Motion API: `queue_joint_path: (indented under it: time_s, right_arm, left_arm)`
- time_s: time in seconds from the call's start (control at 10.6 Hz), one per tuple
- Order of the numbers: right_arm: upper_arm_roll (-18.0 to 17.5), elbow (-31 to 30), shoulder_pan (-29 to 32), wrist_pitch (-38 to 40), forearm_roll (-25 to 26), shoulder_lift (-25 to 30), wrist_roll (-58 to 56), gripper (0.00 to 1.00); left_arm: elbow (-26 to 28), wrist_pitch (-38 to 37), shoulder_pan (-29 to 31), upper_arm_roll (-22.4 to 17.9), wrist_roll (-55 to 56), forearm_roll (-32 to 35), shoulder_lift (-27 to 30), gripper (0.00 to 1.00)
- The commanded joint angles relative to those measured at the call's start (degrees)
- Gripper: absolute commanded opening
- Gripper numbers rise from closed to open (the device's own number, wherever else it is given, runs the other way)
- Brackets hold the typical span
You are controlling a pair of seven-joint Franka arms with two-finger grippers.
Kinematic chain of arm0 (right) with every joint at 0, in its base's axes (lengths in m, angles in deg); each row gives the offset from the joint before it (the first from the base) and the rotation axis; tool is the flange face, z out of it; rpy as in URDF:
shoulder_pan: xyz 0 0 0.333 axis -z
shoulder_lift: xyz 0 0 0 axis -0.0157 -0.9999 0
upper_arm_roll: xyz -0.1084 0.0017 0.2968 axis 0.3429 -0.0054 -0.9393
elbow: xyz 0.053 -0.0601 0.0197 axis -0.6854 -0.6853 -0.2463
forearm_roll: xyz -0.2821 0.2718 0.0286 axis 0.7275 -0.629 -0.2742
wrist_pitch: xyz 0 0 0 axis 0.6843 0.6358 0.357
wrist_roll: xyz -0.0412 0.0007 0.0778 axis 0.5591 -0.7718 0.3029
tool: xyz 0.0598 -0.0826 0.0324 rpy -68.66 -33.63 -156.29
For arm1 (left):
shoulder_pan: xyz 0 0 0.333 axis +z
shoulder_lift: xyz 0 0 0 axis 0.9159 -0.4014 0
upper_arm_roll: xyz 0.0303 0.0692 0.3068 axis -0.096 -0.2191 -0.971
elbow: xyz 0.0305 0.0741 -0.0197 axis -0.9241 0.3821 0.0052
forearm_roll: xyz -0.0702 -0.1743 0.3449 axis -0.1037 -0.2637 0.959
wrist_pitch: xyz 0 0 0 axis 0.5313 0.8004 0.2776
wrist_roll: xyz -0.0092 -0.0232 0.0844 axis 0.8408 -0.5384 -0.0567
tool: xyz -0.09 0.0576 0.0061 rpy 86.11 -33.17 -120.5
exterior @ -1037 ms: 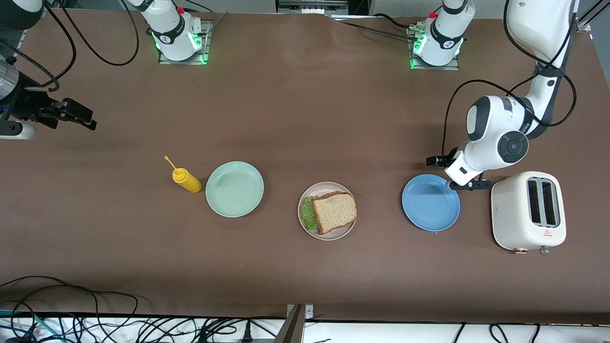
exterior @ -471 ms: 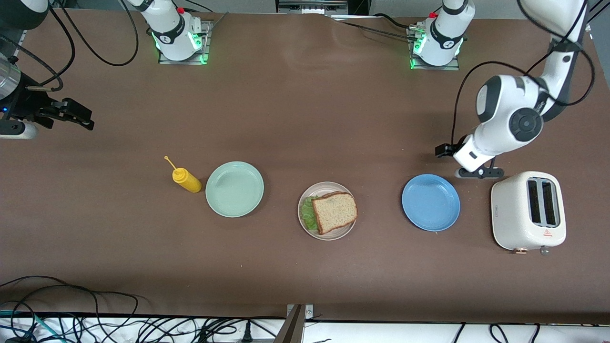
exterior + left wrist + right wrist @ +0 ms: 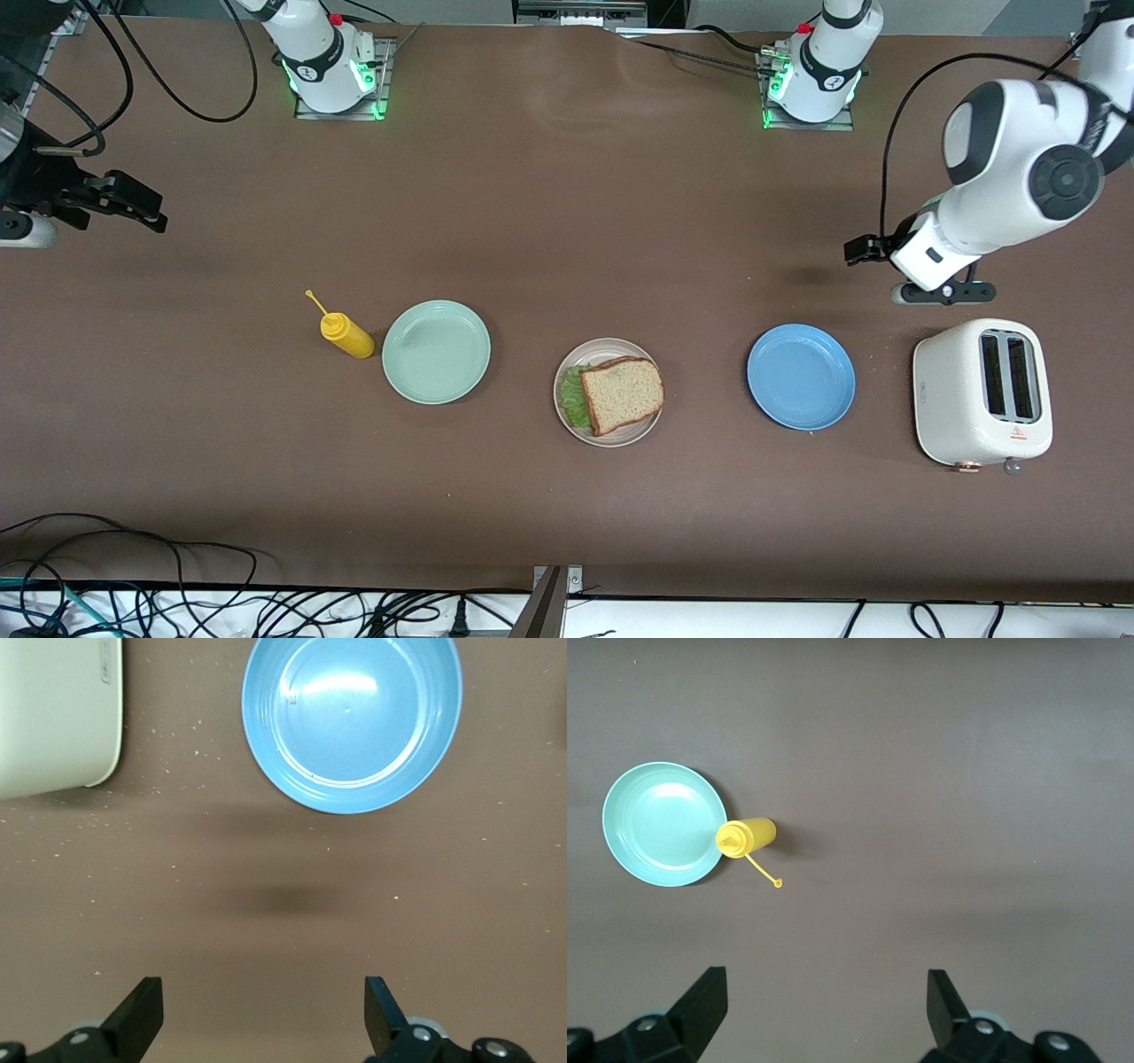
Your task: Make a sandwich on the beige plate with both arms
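1. I see the left gripper [image 3: 262,1020] pulling up and away from the blue plate [image 3: 801,377] — a second ago it hung over that plate's rim, and now it hangs over bare table farther from the front camera than the toaster [image 3: 982,392], toward the left arm's end of the table.
2. Its wrist view shows both fingers [image 3: 142,1017] spread wide with nothing between them, so I read that hand as released and empty.
3. The right gripper [image 3: 824,1014] sits at the right arm's end of the table, over bare brown surface well apart from the plates; it has drifted only slightly. Its fingers are spread wide too, holding nothing. I take this arm to be waiting.
4. The sandwich [image 3: 620,394] rests on the beige plate [image 3: 567,368] in the middle of the row, between the mint-green plate [image 3: 436,352] and the blue one. The top slice covers most of the plate, with the lettuce poking out on the side toward the mint-green plate. It has not moved in the last second.
5. The mustard bottle [image 3: 346,336] lies just beside the mint-green plate, untouched.
6. My judgement — the stack looks assembled and both hands are clear of it, so the retreat of the left arm reads as the closing move. I see nothing left to place; the blue and mint-green plates are bare.
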Motion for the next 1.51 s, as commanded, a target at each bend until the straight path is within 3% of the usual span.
queue_joint_path:
  time_s: [0.0,0.38,0.66,0.85,1.13,1.41]
  right_arm:
    - [-0.2,1.3,-0.3,1.5,1.1,-0.1,0.6,1.0]
    - [0.1,1.4,0.0,1.0,1.2,-0.2,0.6,1.0]
    - [-0.1,1.7,0.0,0.8,1.2,-0.2,0.4,1.0]
    - [-0.1,1.7,0.0,0.8,0.9,-0.2,0.4,1.0]
    - [-0.2,1.7,-0.1,0.9,0.7,-0.2,0.7,1.0]
    - [-0.2,1.7,0.0,0.4,0.6,-0.2,0.8,1.0]
  left_arm:
    - [-9.9,-10.8,0.2,0.2,-0.4,1.8,-0.6,1.0]
    - [-23.4,-22.2,0.1,0.0,-0.4,1.8,-1.5,1.0]
    - [-30.7,-23.3,0.8,-0.1,-0.5,2.0,-4.1,1.0]
    - [-33.3,-25.0,1.0,0.0,-1.6,1.9,-4.2,1.0]
    - [-33.2,-24.6,0.4,0.4,-7.7,5.4,-4.3,1.0]
    - [-31.9,-23.9,1.4,0.3,-10.9,4.0,-4.0,1.0]
